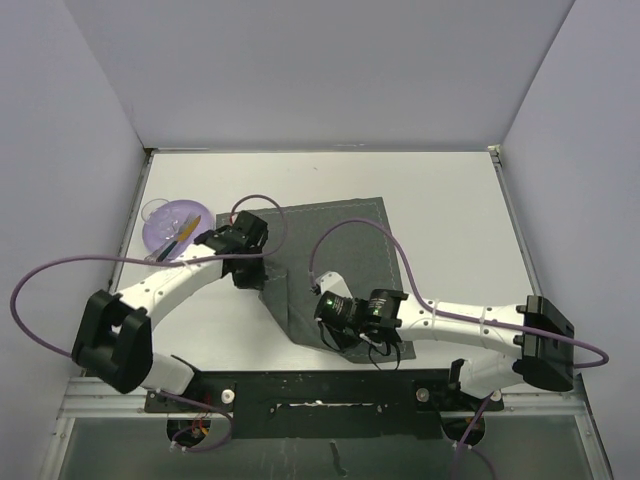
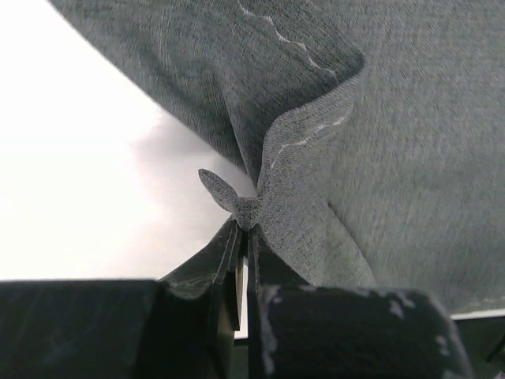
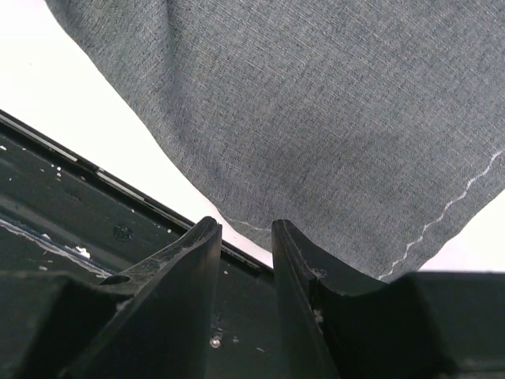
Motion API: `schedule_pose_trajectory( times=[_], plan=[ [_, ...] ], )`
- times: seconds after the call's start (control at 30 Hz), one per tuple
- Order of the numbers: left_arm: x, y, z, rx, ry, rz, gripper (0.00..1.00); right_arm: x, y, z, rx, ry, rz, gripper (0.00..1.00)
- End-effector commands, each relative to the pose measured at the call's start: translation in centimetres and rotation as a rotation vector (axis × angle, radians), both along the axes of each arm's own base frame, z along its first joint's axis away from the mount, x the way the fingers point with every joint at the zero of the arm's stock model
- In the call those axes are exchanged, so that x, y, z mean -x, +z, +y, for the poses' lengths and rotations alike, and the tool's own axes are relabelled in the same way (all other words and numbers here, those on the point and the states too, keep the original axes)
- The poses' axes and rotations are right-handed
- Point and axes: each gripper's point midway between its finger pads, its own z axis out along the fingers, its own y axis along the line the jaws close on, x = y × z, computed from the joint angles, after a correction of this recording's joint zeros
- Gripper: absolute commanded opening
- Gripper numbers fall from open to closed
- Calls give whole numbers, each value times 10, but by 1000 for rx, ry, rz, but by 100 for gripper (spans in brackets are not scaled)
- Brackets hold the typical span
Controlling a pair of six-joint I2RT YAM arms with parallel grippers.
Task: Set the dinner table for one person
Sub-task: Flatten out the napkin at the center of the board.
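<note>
Step in hand: laying the mat square, the first part of the setting.

- Table: white, fills the workspace, with a dark rail along its near edge. The mat is on it, about centre.
- The mat lies askew. Its far edge runs roughly level, but the near-left part is drawn in and its near corner reaches almost to the rail.
- Left hand: clamped on a pinched fold of the mat's left edge. The wrist view shows the cloth puckered up between the fingers, with a ridge running away from the pinch.
- Right hand: fingers apart with nothing between them. It is low at the mat's near edge, and the cloth starts just past the fingertips. You have no grip here.
- Plate: purple, far left, right beside the mat's far-left corner, with cutlery lying in it. By the look of it, untouched.

Next move, as a judgement: get the right hand onto the near edge, then draw the two hands apart to pull the ridge flat and turn the mat parallel with the rail. Pull low and evenly, since one-sided tension will likely just spin the cloth. Let go only once the mat lies flat. The plate and cutlery come after that.
</note>
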Motion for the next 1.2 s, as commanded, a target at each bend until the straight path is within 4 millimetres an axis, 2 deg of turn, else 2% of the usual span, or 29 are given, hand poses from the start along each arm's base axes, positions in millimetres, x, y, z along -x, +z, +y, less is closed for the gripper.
schedule_pose_trajectory(
  times=[0.0, 0.13, 0.27, 0.37, 0.57, 0.67, 0.7, 0.77, 0.9, 1.0, 1.17],
  plan=[
    [17, 32, 5, 60, 31, -68, 0, -10, 0, 22, -51, 14, -23, 34],
    [45, 37, 17, 63, 69, -37, 0, -20, 2, 25, -18, 12, -41, 33],
    [80, 40, 32, 67, 113, 0, 0, -44, 14, 21, -24, -26, -64, 33],
    [99, 45, 39, 73, 145, 0, 0, -69, 29, 17, -54, -55, -94, 33],
    [115, 51, 27, 178, 184, 48, 0, -135, 73, 13, -128, -98, -174, 32],
    [118, 50, 26, 197, 198, 52, 0, -170, 80, 14, -219, -92, -172, 25],
    [119, 49, 26, 201, 201, 52, 0, -180, 78, 16, -260, -84, -150, 20],
    [120, 47, 24, 210, 204, 60, 0, -205, 67, 17, -315, -88, -108, 0],
    [121, 45, 19, 229, 206, 81, 0, -237, 39, 28, -319, -52, -30, 0],
    [121, 45, 18, 234, 204, 84, 0, -254, 24, 44, -360, -6, 6, 0],
    [122, 44, 19, 224, 202, 88, 0, -285, 7, 52, -385, 7, 24, 0]
  ],
)
